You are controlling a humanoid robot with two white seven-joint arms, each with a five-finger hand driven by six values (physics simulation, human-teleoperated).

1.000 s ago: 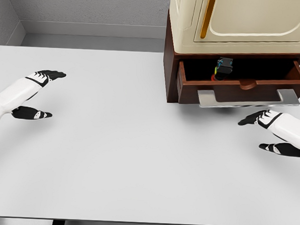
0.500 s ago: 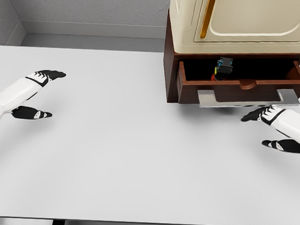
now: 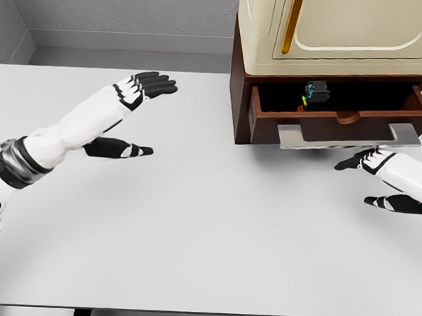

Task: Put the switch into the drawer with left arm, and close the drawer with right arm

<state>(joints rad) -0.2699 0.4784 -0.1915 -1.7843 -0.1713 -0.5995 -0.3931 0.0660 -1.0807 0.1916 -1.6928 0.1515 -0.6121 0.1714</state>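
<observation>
A broad white bench [image 3: 194,227] fills nearly everything in front of me, with grey walls behind it and a dark gap under its near edge. At the far right corner stands a dark brown cabinet [image 3: 239,96] topped by a cream unit with a gold strip handle. Its drawer [image 3: 339,121] is pulled out, the grey handle plate [image 3: 348,136] jutting over the bench. The switch [image 3: 315,92], small and black with coloured bits, sits inside the drawer near its front. The left robot hand [image 3: 132,116] hangs over the bench left of the middle, fingers spread, holding nothing. The right robot hand [image 3: 381,183] hovers just below the handle plate, fingers loose and empty. Between the two hands the bench lies bare.
</observation>
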